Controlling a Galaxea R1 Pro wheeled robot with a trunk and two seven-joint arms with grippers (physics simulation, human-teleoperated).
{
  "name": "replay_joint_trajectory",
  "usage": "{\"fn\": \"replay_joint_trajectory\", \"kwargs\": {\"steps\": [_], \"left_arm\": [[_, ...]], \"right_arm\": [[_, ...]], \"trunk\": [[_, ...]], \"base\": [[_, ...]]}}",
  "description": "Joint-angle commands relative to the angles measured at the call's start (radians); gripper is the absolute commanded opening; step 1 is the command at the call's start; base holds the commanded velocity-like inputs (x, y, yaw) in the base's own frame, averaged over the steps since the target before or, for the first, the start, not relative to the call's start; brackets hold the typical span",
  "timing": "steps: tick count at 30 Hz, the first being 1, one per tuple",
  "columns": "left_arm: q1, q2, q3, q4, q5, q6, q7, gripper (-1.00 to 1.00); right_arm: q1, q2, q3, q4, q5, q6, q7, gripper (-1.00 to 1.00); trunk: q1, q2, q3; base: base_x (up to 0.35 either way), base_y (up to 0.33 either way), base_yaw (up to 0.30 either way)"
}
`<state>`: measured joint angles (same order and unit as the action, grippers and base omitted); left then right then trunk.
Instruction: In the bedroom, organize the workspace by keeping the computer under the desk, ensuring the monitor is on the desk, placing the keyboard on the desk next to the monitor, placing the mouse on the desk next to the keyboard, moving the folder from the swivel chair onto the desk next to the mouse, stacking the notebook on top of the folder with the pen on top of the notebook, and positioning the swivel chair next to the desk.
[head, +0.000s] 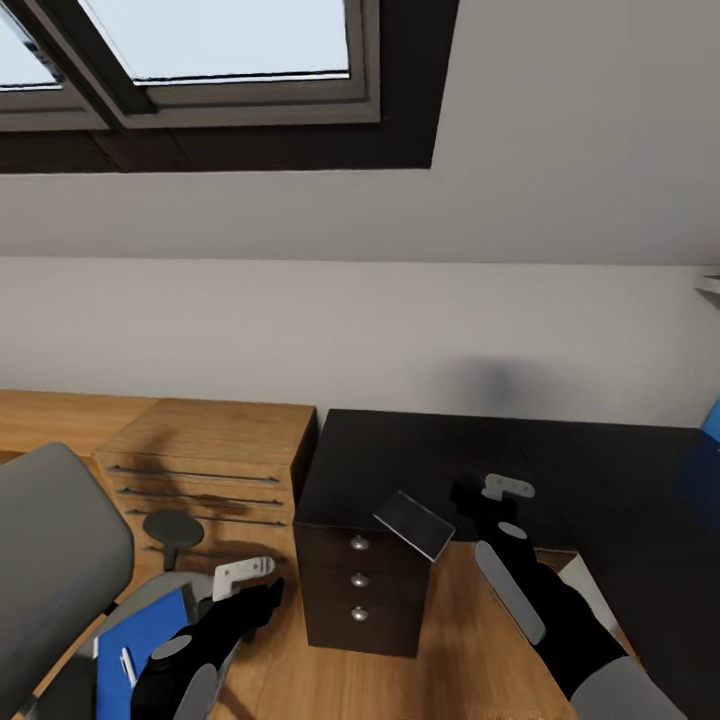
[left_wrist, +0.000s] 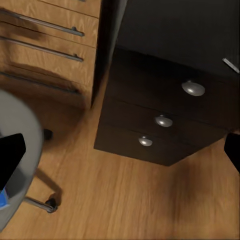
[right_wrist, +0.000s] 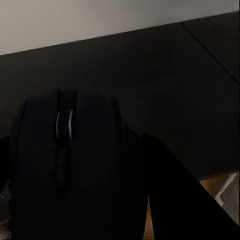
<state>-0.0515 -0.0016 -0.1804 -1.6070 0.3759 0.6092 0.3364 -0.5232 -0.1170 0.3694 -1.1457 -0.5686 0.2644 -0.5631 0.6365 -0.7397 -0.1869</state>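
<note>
So we've got the right gripper (head: 470, 497) up over the desk (head: 600, 480), just in from its front edge to the right of the black three-knob drawer unit (head: 360, 590), and it's clamped onto the mouse (right_wrist: 62, 150). In the right wrist view the mouse sits snug between the fingers, scroll wheel facing us, with the glossy black top behind it.

The notebook (head: 414, 524) is tilted at the front edge of the desk, over the top of the drawer unit, right beside that gripper. We can't tell if it's resting on the edge or not.

Our left gripper (head: 255, 600) hangs low over the swivel chair (head: 55, 560). Can't tell how wide it's open, and we see nothing in it. The blue folder (head: 140, 650) lies on the chair seat with the white pen (head: 128, 667) on top. The light wooden cabinet (head: 215, 450) stands just left of the desk.
</note>
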Motion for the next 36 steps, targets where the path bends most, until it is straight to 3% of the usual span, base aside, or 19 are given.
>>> {"fn": "replay_joint_trajectory", "kwargs": {"steps": [1, 3, 6, 13, 17, 18, 19, 22, 26, 36], "left_arm": [[-0.001, 0.0, -0.001, -0.002, 0.011, 0.003, 0.009, 1.0], [-0.001, 0.0, -0.001, -0.001, 0.011, 0.003, 0.009, 1.0], [-0.001, 0.0, -0.001, -0.001, 0.011, 0.003, 0.009, 1.0], [-0.001, 0.0, -0.001, -0.002, 0.011, 0.003, 0.009, 1.0], [-0.001, 0.001, -0.001, -0.001, 0.011, 0.003, 0.009, 1.0], [-0.001, 0.001, -0.001, -0.002, 0.011, 0.003, 0.009, 1.0], [-0.001, 0.001, -0.001, -0.002, 0.011, 0.003, 0.009, 1.0], [-0.001, 0.0, -0.001, -0.001, 0.011, 0.003, 0.009, 1.0], [-0.001, 0.0, -0.001, -0.002, 0.011, 0.003, 0.009, 1.0], [-0.001, 0.0, -0.006, -0.002, 0.011, 0.0, 0.01, 1.0]], "right_arm": [[-0.001, -0.001, -0.016, 0.005, -0.008, 0.001, -0.006, -1.0], [-0.001, -0.001, -0.088, 0.039, -0.007, 0.0, 0.001, -1.0], [-0.001, -0.014, -0.123, 0.057, -0.005, 0.001, 0.002, -1.0], [-0.001, -0.075, -0.134, 0.063, 0.001, 0.01, 0.1, -1.0], [-0.001, -0.154, -0.135, 0.132, 0.002, 0.01, 0.147, -1.0], [-0.001, -0.199, -0.137, 0.205, 0.002, 0.009, 0.205, -1.0], [-0.001, -0.211, -0.138, 0.221, 0.002, 0.008, 0.224, -1.0], [-0.001, -0.289, -0.138, 0.293, 0.003, 0.01, 0.347, -1.0], [-0.001, -0.316, -0.136, 0.363, 0.003, 0.011, 0.398, -1.0], [-0.001, -0.32, -0.136, 0.391, 0.004, 0.009, 0.399, -1.0]], "trunk": [[0.0, -0.001, -0.002], [0.0, -0.001, -0.002], [0.0, -0.001, -0.002], [0.0, -0.001, -0.001], [0.0, -0.001, 0.0], [0.0, -0.001, 0.001], [0.0, -0.001, 0.001], [0.0, -0.001, 0.002], [0.0, -0.001, 0.004], [0.0, -0.001, 0.009]], "base": [[0.0, 0.0, -0.285], [0.0, 0.0, -0.291], [0.0, 0.0, -0.294], [0.0, 0.0, -0.295], [0.0, 0.0, -0.295], [0.0, 0.0, -0.295], [0.0, 0.0, -0.295], [0.0, 0.0, -0.295], [0.0, 0.0, -0.295], [0.0, 0.0, -0.295]]}}
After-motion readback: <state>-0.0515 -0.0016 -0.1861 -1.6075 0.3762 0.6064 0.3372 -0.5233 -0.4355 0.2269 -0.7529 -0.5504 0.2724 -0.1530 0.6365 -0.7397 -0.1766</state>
